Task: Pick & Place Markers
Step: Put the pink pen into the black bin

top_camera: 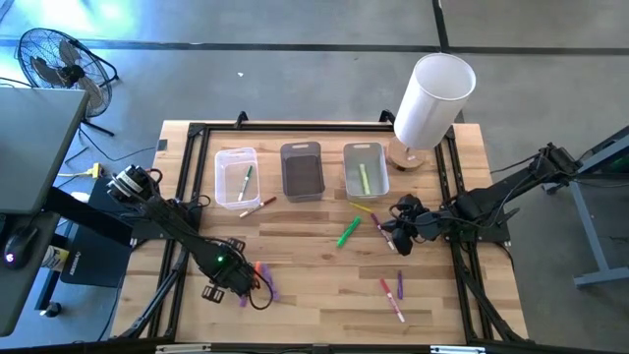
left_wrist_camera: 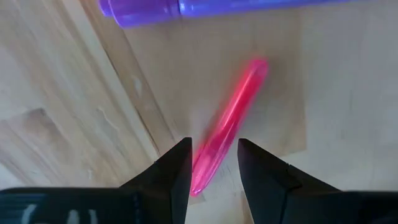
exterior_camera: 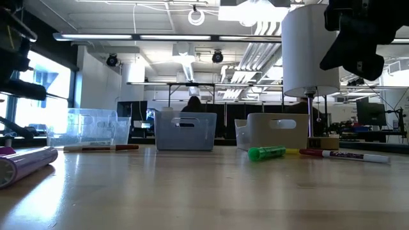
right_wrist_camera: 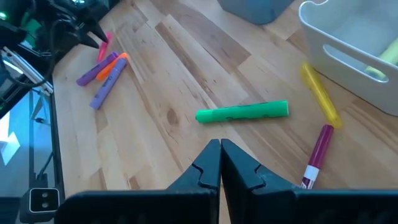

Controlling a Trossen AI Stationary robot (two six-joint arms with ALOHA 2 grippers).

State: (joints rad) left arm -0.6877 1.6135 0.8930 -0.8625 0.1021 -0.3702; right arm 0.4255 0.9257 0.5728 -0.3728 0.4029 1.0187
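My left gripper [left_wrist_camera: 212,149] is open near the table's near-left part, low over a pink marker [left_wrist_camera: 230,118]. One finger stands on each side of the marker's end. A purple marker [left_wrist_camera: 205,7] lies just beyond, and an orange marker [right_wrist_camera: 112,65] lies beside both. My right gripper [right_wrist_camera: 221,149] is shut and empty, hovering right of centre near a green marker [top_camera: 348,232], a yellow marker [right_wrist_camera: 320,93] and a magenta marker [right_wrist_camera: 317,152]. Red and purple markers [top_camera: 393,292] lie near the front edge. A red-and-white marker [top_camera: 257,206] lies by the bins. My left gripper comes at the pink marker from above, its fingers [left_wrist_camera: 180,162] on either side of the marker's end [left_wrist_camera: 205,168], which lies along the gap. Whether they touch it I cannot tell.
Three small bins stand in a row at the far side: a clear bin [top_camera: 236,177] with a green marker inside, a grey bin [top_camera: 302,170], and a pale bin [top_camera: 365,169] holding a yellow-green marker. A white cylinder on a wooden base [top_camera: 432,98] stands at the far right. Bare wood lies mid-table.
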